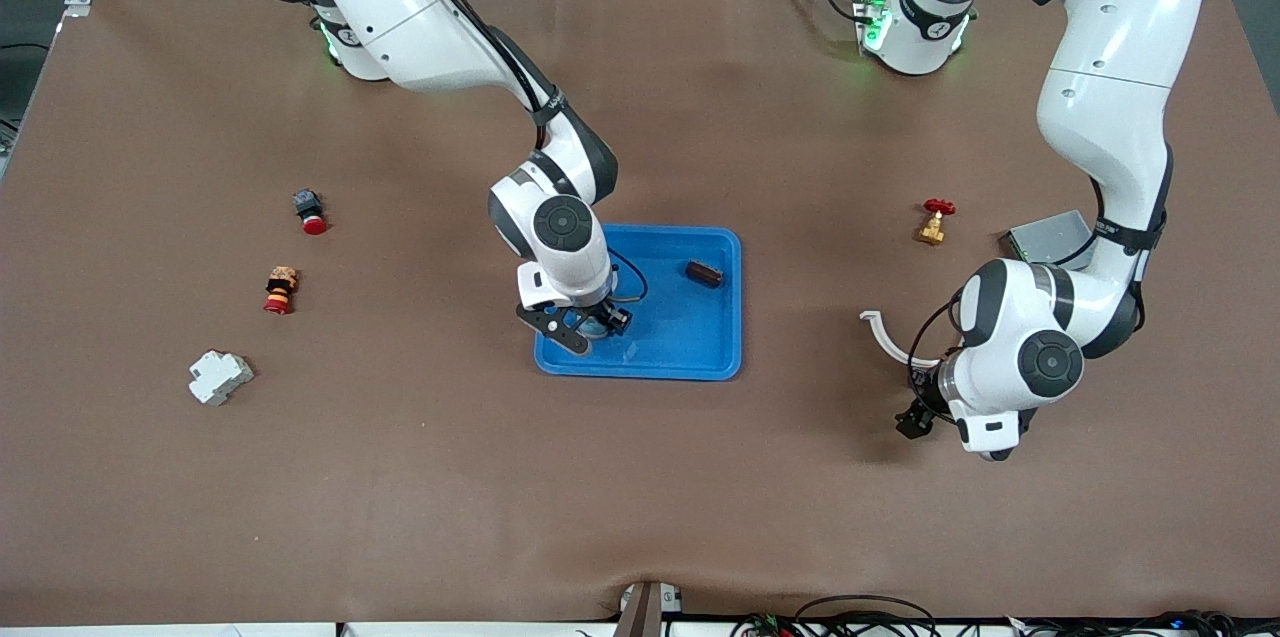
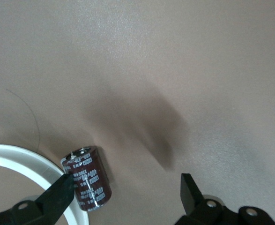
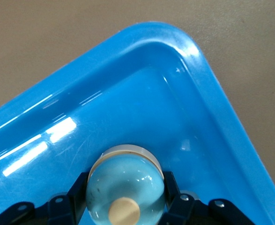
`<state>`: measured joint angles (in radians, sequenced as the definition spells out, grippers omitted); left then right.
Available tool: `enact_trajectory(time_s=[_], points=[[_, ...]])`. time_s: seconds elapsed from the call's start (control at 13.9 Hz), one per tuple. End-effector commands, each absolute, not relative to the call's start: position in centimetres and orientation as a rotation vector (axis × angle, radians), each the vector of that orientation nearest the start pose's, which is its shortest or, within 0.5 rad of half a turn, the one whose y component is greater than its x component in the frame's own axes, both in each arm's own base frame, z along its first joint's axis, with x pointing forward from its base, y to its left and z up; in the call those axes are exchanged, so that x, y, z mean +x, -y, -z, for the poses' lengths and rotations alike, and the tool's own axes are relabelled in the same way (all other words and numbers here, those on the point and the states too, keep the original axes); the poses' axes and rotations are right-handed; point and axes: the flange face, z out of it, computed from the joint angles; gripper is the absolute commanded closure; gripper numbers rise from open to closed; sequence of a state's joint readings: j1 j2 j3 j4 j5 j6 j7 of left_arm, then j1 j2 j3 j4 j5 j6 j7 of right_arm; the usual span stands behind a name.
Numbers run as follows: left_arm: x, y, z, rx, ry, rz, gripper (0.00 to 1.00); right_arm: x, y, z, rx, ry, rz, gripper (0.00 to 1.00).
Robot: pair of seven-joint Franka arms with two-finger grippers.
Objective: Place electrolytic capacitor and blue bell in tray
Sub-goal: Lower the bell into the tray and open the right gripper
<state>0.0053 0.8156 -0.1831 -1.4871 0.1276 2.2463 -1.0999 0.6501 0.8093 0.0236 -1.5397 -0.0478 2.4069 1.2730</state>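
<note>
Currently, one blue tray point(image 1: 700, 337) holds one dark brown part point(image 1: 704, 273). The right gripper point(image 3: 125, 213) is over the tray, clamped on the single blue bell point(image 3: 125, 187). One electrolytic capacitor point(image 2: 88, 177) lies on the table, well apart from the tray toward the left arm's end, beside one white ring point(image 2: 29, 159); the left gripper point(image 2: 128, 190) hangs over it, fingers apart.

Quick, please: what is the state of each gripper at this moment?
Left gripper: open, empty, beside the capacitor on the table.
Right gripper: shut on the blue bell, over the tray.
</note>
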Motion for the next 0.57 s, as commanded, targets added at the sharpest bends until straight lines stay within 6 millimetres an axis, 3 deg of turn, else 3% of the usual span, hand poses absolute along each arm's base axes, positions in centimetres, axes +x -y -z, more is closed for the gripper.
enact_trajectory(time_s=[0.0, 0.5], points=[[70.7, 10.2, -18.2, -2.823, 1.364, -0.063, 0.00, 56.5, -44.8, -17.0, -2.971, -0.894, 0.108, 1.00], [71.9, 9.6, -20.4, -2.841, 1.413, -0.002, 0.00, 57.8, -43.6, -17.2, -3.011, -0.837, 0.189, 1.00]])
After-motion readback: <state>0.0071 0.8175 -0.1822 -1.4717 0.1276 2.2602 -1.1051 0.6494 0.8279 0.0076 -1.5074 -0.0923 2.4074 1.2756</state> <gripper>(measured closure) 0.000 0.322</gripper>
